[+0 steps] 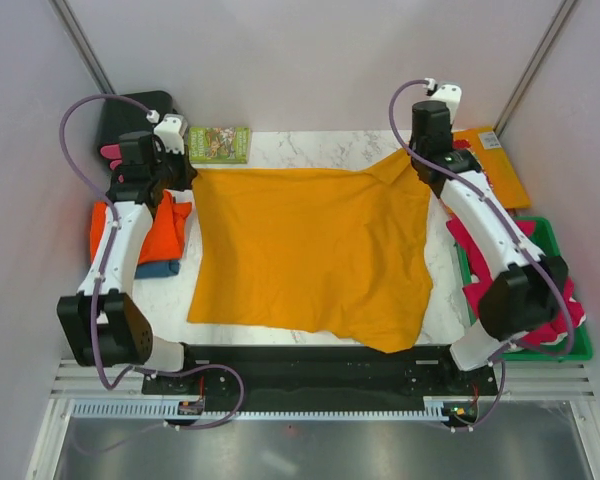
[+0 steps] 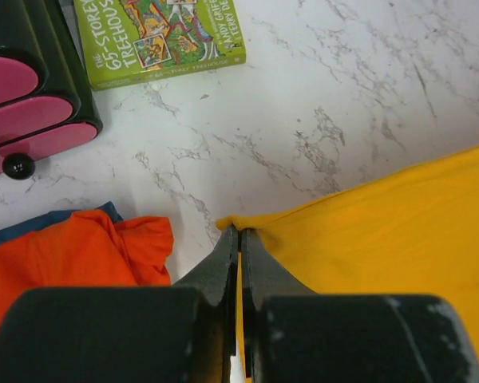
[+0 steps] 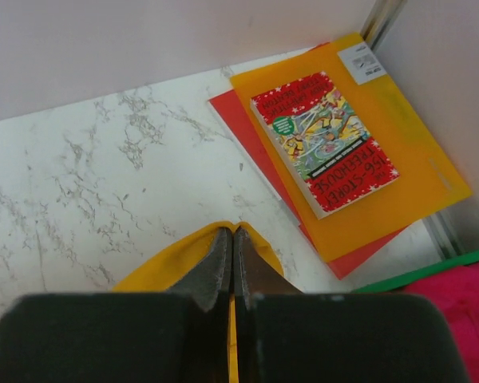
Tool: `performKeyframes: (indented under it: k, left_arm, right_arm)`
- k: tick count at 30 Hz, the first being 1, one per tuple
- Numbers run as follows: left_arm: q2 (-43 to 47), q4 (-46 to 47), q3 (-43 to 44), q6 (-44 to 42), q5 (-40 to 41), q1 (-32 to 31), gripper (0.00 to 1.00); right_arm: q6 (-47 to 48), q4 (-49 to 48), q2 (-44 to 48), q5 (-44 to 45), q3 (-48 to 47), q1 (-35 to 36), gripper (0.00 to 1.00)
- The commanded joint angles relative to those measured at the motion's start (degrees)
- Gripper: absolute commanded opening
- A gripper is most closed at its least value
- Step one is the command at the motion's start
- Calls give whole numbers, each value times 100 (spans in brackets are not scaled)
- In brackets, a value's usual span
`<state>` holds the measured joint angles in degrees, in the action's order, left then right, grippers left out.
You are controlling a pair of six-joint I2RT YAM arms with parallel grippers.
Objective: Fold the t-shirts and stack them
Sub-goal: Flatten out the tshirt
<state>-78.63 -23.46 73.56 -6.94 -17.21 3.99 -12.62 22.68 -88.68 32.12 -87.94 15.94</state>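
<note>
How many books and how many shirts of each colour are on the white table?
Green book: 1
Red book: 1
Mustard shirt: 1
Red-orange shirt: 1
Blue shirt: 1
Total: 5
The pink shirts in the green bin are too bunched to count.
</note>
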Motion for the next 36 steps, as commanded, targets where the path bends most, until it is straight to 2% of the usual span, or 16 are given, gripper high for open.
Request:
performKeyframes:
  k: [1, 5, 10, 13, 16, 19, 22, 23, 25, 26, 27, 29, 32, 36]
  left_arm:
    - [-933, 1159, 448, -255, 261, -39, 2]
    - [-1935, 1283, 1150, -282, 403, -47, 2]
    - [-2831, 1423, 1740, -299, 613, -56, 2]
    - [-3052, 1415, 2065, -238, 702, -56, 2]
    - [-2966, 1310, 2232, -106, 641, -47, 2]
    - [-2404, 1046, 2496, 113, 448, -47, 2]
    - [-1456, 625, 2585, 430, 106, -30, 2]
    - [-1149, 441, 2532, 552, 52, -30, 2]
    - [-244, 273, 2357, 641, -123, -12, 2]
    - [55, 194, 2112, 633, -185, 5, 2]
    - [711, 71, 1945, 641, -229, 5, 2]
    - [1330, -96, 1428, 756, -291, 5, 2]
    - [2516, -562, 1126, 537, -283, 23, 2]
    - [3257, -1247, 1415, 430, -186, 14, 2]
  right_arm:
    - [67, -694, -912, 137, -960, -83, 0]
    - [234, -686, -2026, 119, -1839, -162, 0]
    - [190, -694, -2793, -21, -2771, -232, 0]
    - [129, -633, -3181, -179, -3202, -223, 0]
    - [23, -624, -3103, -294, -3300, -215, 0]
    - [67, -633, -2480, -381, -3300, -162, 0]
    - [216, -703, -1304, -417, -2853, -22, 0]
    - [329, -834, -604, -356, -2643, 66, 0]
    - [672, -844, 85, -180, -2045, 443, 0]
    - [734, -739, 715, 38, -1860, 566, 0]
    - [752, -625, 1008, 92, -1580, 742, 0]
    - [709, -240, 1832, 206, -1367, 840, 0]
    - [664, 138, 2721, 242, -1076, 884, 0]
    - [682, 685, 3137, 295, -1497, 884, 0]
